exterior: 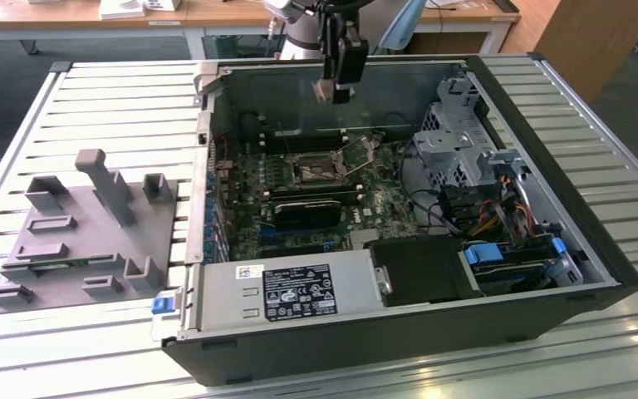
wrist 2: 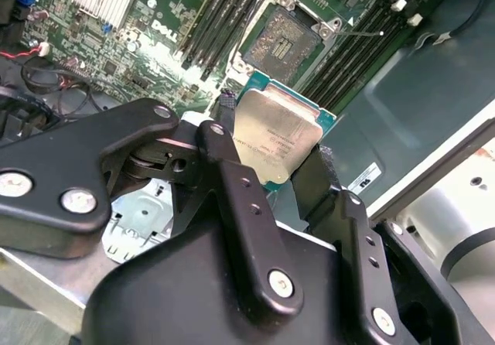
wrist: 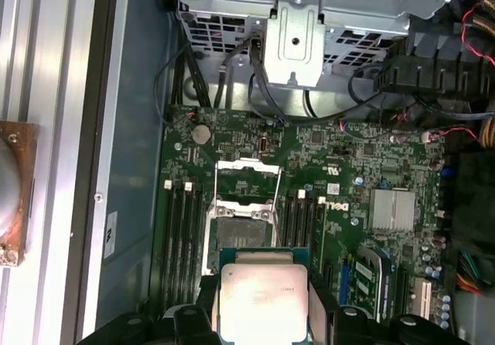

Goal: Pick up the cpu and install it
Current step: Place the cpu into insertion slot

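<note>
A slatted metal table (exterior: 76, 100) carries an open computer case (exterior: 585, 249) lying on its side, with desks and floor behind it at the top of the exterior view.

The cpu (wrist 2: 277, 136), a flat square chip with a silvery top plate and a thin green rim, is clamped in the claw (wrist 2: 271, 150). The two black fingers (wrist 2: 226, 121) press on opposite edges of the chip, with its metal face bare between them. In the first wrist view the cpu (wrist: 263, 295) sits between the same fingers (wrist: 206, 308) of the claw (wrist: 263, 312).

The chip is held in the air above the green motherboard (wrist: 348, 159), clear of it. The empty socket (wrist: 244, 223) lies just beyond the chip's edge, its metal frame hinged open. Rows of dark memory slots (wrist: 182, 237) flank the socket on both sides.

In the exterior view the claw (exterior: 336, 90) hangs over the far side of the case, above the socket (exterior: 319, 172). A grey plastic fixture block (exterior: 86, 224) stands on the table at the exterior view's left, close beside the case.
</note>
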Motion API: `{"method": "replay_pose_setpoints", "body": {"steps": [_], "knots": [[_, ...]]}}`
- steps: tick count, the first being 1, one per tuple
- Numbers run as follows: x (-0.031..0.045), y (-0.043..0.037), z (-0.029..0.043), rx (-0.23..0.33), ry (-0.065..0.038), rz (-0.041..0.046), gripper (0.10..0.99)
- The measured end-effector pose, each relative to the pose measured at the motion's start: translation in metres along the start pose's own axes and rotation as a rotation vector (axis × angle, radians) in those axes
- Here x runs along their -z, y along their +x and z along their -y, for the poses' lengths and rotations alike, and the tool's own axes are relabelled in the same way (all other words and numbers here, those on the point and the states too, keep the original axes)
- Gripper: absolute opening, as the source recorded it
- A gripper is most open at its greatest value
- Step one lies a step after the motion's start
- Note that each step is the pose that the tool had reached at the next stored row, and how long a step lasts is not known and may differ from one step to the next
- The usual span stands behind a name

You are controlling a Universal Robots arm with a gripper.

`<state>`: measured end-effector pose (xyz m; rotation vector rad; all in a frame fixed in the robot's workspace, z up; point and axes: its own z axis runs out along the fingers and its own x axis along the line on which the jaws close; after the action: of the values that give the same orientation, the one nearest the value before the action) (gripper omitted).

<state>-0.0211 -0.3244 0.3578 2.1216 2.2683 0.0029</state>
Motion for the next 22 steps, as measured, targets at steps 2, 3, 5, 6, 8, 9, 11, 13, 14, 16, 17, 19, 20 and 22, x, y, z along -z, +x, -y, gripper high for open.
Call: {"method": "replay_pose_setpoints", "body": {"steps": [2,3,5,6,8,9,11,13,14,16,17,19,20,22], "knots": [[-0.0019,0.0001,0.0001,0.000,0.000,0.0001,0.541],[-0.0030,0.0001,0.0001,0.000,0.000,0.0000,0.541],[-0.0050,0.0001,0.0001,0.000,0.000,0.0007,0.541],[-0.0063,0.0002,0.0002,0.000,0.001,0.0015,0.541],[-0.0087,0.0002,0.0002,0.000,0.000,0.0016,0.541],[-0.0097,0.0002,0.0003,0.000,0.001,0.0017,0.541],[-0.0113,0.0003,0.0003,0.000,0.001,0.0017,0.541],[-0.0125,0.0003,0.0003,0.000,0.001,0.0016,0.541],[-0.0131,0.0003,0.0004,0.000,0.001,0.0016,0.541],[-0.0141,0.0004,0.0004,0.000,0.001,0.0016,0.541],[-0.0145,0.0004,0.0004,0.000,0.001,0.0016,0.541],[-0.0156,0.0004,0.0004,0.000,0.001,0.0017,0.541],[-0.0162,0.0004,0.0004,-0.005,0.001,0.0020,0.541],[-0.0176,0.0005,0.0005,-0.028,0.001,0.0027,0.541]]}}
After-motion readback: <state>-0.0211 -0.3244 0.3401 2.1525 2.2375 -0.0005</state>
